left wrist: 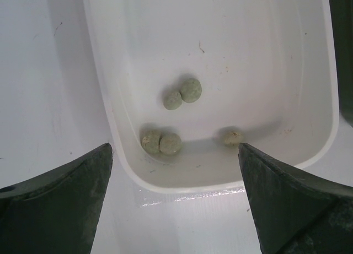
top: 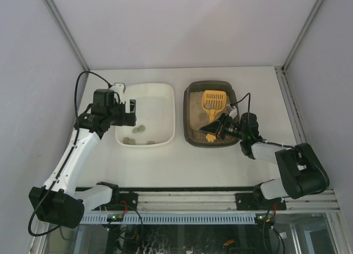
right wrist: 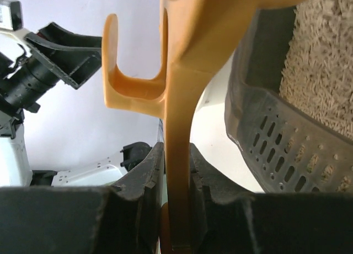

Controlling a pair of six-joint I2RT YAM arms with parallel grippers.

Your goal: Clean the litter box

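The dark grey-brown litter box [top: 187, 117] with beige litter stands right of centre. An orange slotted scoop [top: 213, 100] is held up above it, its head towards the far end. My right gripper [top: 216, 128] is at the box's near end, shut on the scoop's handle [right wrist: 182, 100]; the right wrist view shows the fingers [right wrist: 146, 177] clamping it, with the box wall [right wrist: 259, 116] and litter [right wrist: 320, 55] on the right. My left gripper [top: 128, 112] is open and empty above the near left corner of the white tub [top: 165, 94], seen again in the left wrist view [left wrist: 175, 155].
The white tub [left wrist: 325, 100] holds several grey-green clumps [left wrist: 182, 94] near its near end. The enclosure's walls and frame posts close in the table at the back and sides. The left arm [right wrist: 44, 66] shows in the right wrist view.
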